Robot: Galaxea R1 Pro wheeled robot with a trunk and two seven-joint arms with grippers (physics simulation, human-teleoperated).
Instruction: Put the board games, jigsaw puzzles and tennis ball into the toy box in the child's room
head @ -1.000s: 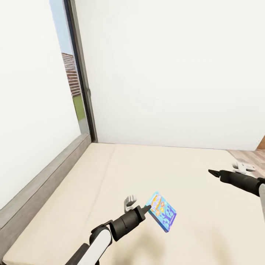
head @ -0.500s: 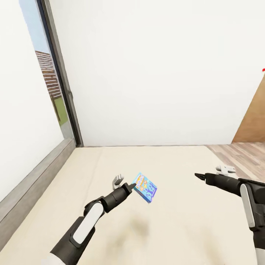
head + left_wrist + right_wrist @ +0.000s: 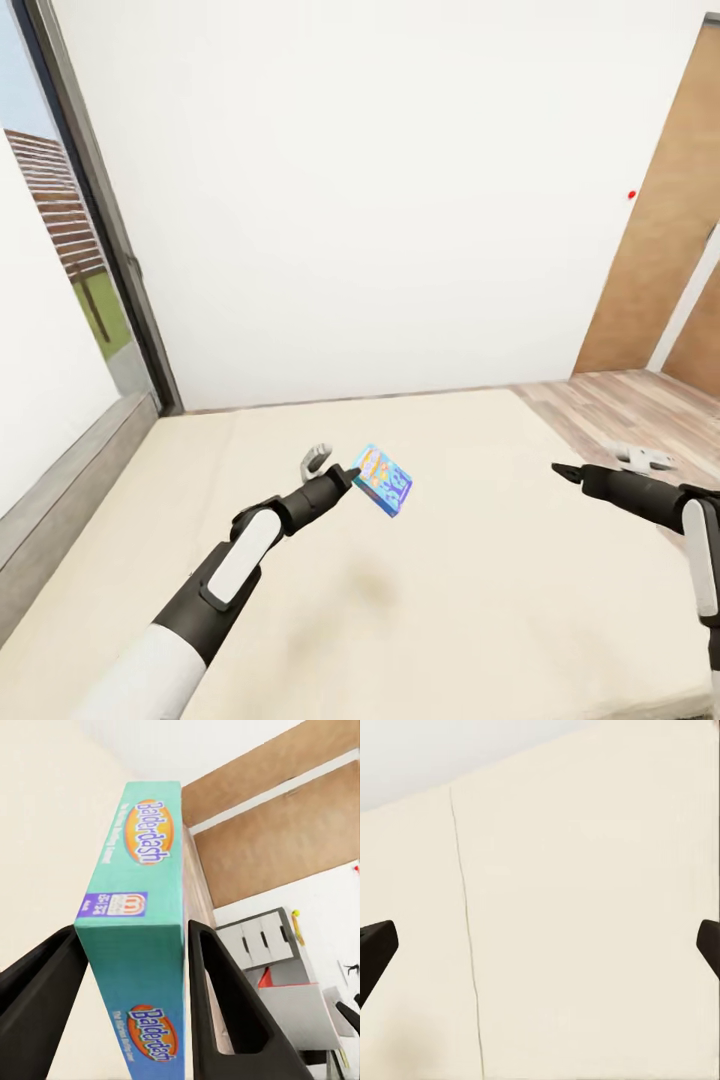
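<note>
Left gripper clamps the blue Balderdash board game, lifted above the cream bed, centre-left; right gripper spread wide, empty, over the bed's right side.

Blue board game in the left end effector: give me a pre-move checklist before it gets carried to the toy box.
1. Blue board game clamped between both fingers of the left end effector: ok.
2. Game lifted off the bed: ok.
3. Right end effector open and holding nothing: ok.
4. Toy box located: cannot tell.
5. Grip depth secure for travel: cannot tell; the box is held near one end.
</note>
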